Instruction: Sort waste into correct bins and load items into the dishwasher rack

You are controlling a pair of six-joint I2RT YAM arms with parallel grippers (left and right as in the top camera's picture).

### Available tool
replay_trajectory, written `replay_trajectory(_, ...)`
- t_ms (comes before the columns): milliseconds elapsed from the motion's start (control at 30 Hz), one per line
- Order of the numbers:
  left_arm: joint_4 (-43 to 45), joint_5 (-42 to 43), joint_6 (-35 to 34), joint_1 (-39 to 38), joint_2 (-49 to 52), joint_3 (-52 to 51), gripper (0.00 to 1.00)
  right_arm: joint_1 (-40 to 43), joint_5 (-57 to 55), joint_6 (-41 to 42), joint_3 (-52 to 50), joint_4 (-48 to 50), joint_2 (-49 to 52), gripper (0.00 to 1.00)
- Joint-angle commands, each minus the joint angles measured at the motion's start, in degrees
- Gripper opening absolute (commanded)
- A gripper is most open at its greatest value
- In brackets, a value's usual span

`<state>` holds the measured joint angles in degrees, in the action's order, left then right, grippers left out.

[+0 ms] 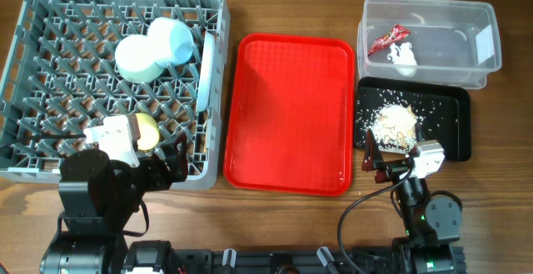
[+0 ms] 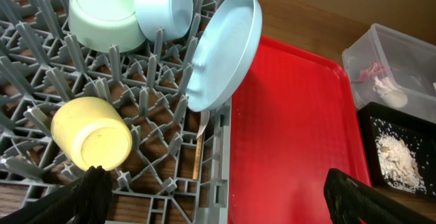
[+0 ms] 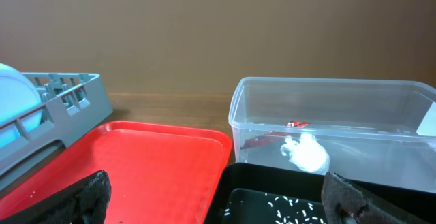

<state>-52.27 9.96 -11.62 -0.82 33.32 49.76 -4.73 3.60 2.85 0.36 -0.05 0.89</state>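
The grey dishwasher rack [image 1: 33, 24] holds a pale blue bowl [image 2: 163, 6], a mint bowl [image 2: 105, 13], a pale blue plate [image 2: 225, 47] on edge, a small yellow-green bowl [image 2: 92, 132] on its side and a fork with a wooden handle [image 2: 197, 159]. The clear tub [image 1: 429, 12] holds the red wrapper [image 1: 389, 38] and the white tissue [image 1: 402, 56]. The black tray [image 1: 458, 132] holds the rice scraps [image 1: 394, 124]. My left gripper [image 2: 218, 190] is open and empty over the rack's front right corner. My right gripper [image 3: 218, 190] is open and empty at the black tray's near edge.
The red serving tray [image 1: 291, 112] lies bare between the rack and the bins. The tub stands behind the black tray at the right. Both arm bases sit at the table's front edge.
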Motion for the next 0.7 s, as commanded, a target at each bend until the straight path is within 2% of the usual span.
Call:
replay_trajectory(0,0.2,0.7,0.9,-0.1,-0.2,-0.4,1.0,0.1,0.9,-0.8,-0.1,0.2,-0.5,1.0)
replay_trajectory(233,-0.1,0.7,0.9,-0.1,-0.2,-0.4,1.0,0.1,0.9,-0.8,0.0,0.2,-0.5,1.0)
replay_trajectory(367,-1.1,-3.5,2.1,0.1,-1.5,-2.0,1.0,0.1,0.9,-0.8,0.0,0.2,-0.5,1.0)
replay_trajectory(567,8.3,-3.2,0.9,1.7,-11.5,-15.4,1.0,0.1,0.9,-0.8,0.0,0.2,-0.5,1.0)
replay_trajectory(667,17.0,-3.0,-1.9,2.4,-19.7,-26.2,1.0,0.1,0.9,-0.8,0.0,0.2,-0.5,1.0)
